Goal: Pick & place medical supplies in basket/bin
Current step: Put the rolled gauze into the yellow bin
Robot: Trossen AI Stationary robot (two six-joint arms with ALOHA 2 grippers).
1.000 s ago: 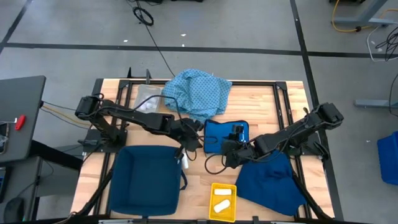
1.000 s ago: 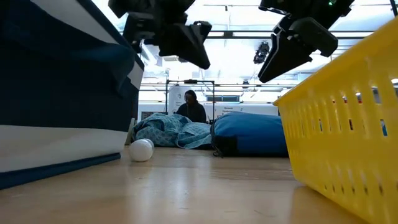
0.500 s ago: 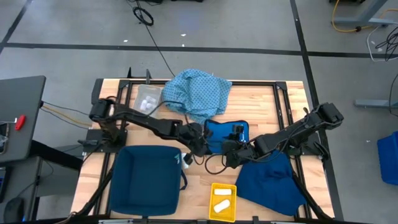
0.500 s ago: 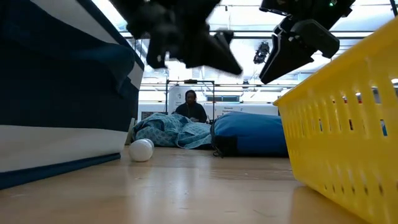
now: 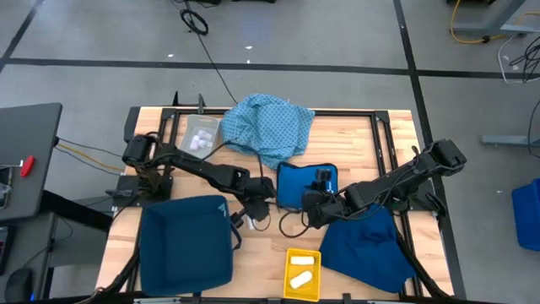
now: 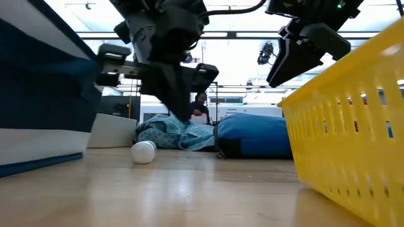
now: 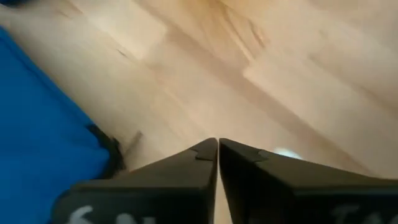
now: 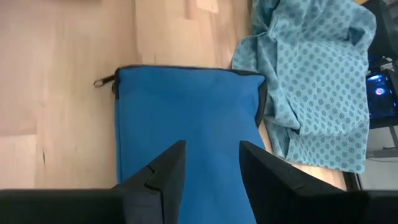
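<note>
Wooden table (image 5: 354, 135) seen from above. Left gripper (image 5: 251, 221) at lower centre, fingers pressed together and empty, hangs over a small white roll (image 6: 143, 152) beside the dark blue fabric bin (image 5: 186, 249). Right gripper (image 5: 314, 201), fingers parted and empty, hovers over the bright blue zip pouch (image 8: 186, 118). Light-blue dotted cloth (image 5: 270, 127) lies at upper centre. Yellow plastic basket (image 5: 289, 253) at bottom centre holds two white packets (image 5: 301, 268).

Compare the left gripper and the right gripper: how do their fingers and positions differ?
The left gripper has its fingers pressed together over bare wood; the right gripper has its fingers apart over the blue zip pouch. The left hangs near the white roll. Both hold nothing.
</note>
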